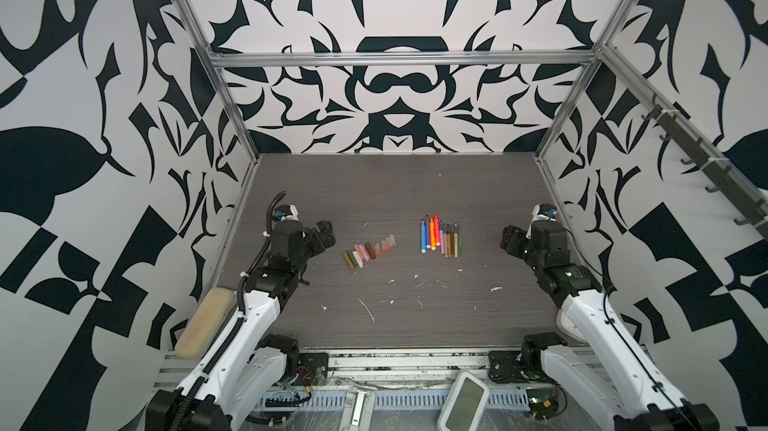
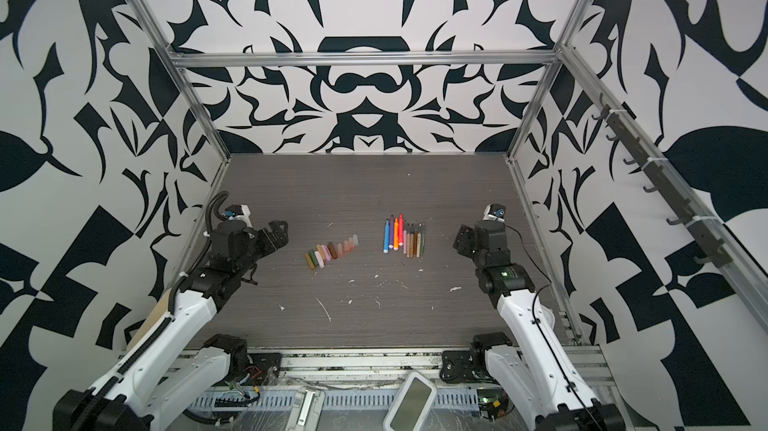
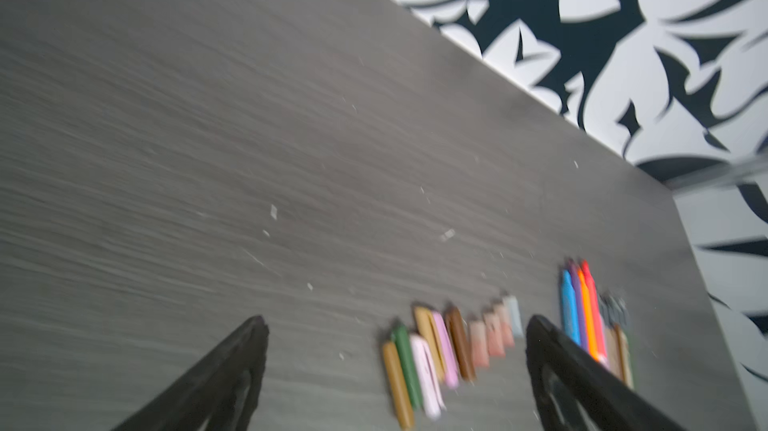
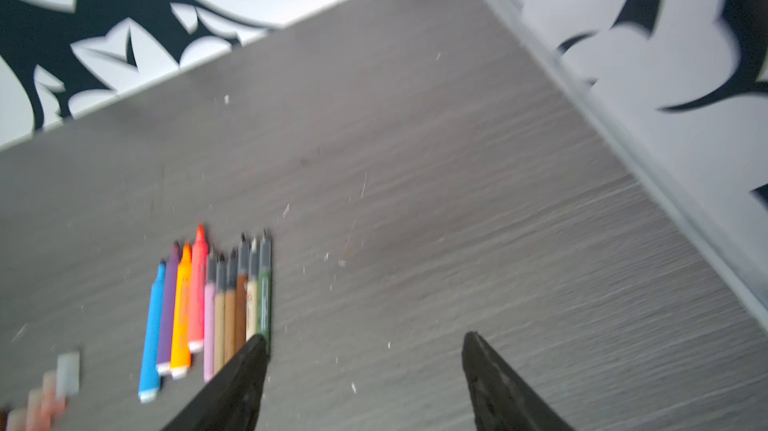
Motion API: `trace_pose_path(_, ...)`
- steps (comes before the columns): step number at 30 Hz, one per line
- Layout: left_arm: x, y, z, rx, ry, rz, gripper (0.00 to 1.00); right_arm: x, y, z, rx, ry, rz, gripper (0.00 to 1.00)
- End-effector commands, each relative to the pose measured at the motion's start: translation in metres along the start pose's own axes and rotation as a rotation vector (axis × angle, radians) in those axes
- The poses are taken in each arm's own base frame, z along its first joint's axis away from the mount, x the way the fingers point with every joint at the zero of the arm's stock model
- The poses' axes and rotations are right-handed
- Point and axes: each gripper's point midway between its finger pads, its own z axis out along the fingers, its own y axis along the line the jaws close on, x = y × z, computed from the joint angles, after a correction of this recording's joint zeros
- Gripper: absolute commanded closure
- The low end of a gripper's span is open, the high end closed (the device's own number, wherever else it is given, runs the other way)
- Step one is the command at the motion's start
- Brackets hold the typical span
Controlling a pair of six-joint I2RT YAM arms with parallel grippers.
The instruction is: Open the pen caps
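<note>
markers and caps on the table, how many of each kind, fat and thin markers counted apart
fat markers: 4
thin markers: 6
caps: 10
total: 20

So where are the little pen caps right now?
In both top views the pen caps lie in a slanted row on the table, left of centre, between the left gripper and the row of uncapped markers.
</note>
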Motion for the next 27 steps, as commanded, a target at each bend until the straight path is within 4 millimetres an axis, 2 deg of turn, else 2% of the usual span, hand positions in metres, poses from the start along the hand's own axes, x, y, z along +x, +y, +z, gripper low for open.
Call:
trace_pose_path(1,-0.043,0.009,-0.004,-0.036,-0.274,0.005,0.00,-0.032,-0.009,-0.011,0.028,-0.210,0.024,0.05)
trace_pose_path(2,-0.046,0.012,-0.004,-0.045,-0.309,-0.004,0.01,-0.031,-0.012,-0.012,0.031,-0.237,0.031,0.01)
trace_pose_path(5,-0.059,0.016,-0.002,-0.080,-0.386,0.023,0.01,-0.027,-0.028,-0.014,0.078,-0.330,0.036,0.01)
trace_pose_path(8,-0.067,0.015,0.003,-0.117,-0.430,0.153,0.00,-0.021,-0.038,-0.012,0.116,-0.391,-0.049,0.00)
trace_pose_path(11,-0.070,0.030,0.002,-0.233,-0.449,0.271,0.01,-0.012,-0.046,-0.004,0.149,-0.421,-0.081,0.01)
trace_pose_path(15,-0.068,0.045,0.001,-0.312,-0.486,0.334,0.00,0.006,-0.054,0.016,0.175,-0.424,-0.089,0.00)
trace_pose_path(21,-0.052,0.050,0.018,-0.316,-0.469,0.416,0.00,0.014,-0.047,0.039,0.143,-0.445,-0.132,0.01)
trace_pose_path(27,-0.050,0.053,0.019,-0.314,-0.533,0.427,0.01,0.016,-0.037,0.055,0.109,-0.440,-0.171,0.01)
